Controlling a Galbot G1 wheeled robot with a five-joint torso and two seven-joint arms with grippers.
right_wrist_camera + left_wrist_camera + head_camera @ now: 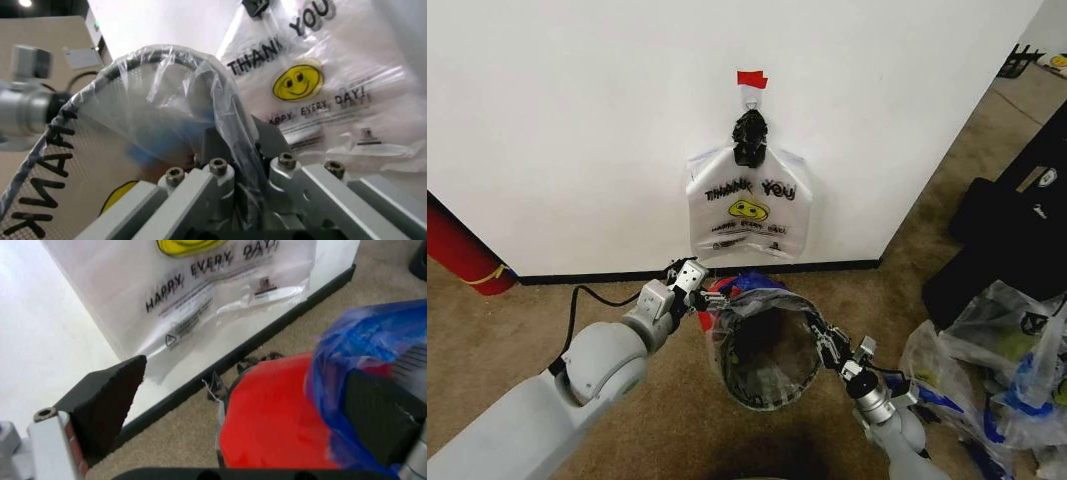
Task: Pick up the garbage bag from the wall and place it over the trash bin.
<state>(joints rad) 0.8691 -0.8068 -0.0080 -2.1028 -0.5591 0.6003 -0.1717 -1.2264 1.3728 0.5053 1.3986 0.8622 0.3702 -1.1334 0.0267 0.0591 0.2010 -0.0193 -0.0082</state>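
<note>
The garbage bag (749,284), thin translucent plastic with blue patches, lies stretched around the rim of the black mesh trash bin (767,372), which stands on the carpet below the wall (577,120). My left gripper (695,285) is at the bin's left rim. Its fingers (107,400) are open, the blue plastic (373,335) drapes over the far one, and red plastic at the bin's rim sits between them. My right gripper (825,340) is at the right rim, shut on a fold of the bag (230,115).
A white THANK YOU smiley bag (747,205) hangs from the hook (751,96) under a red tape strip (751,78). A red cylinder (462,250) leans at the left. Black cases (1017,230) and stuffed clear bags (997,370) crowd the right.
</note>
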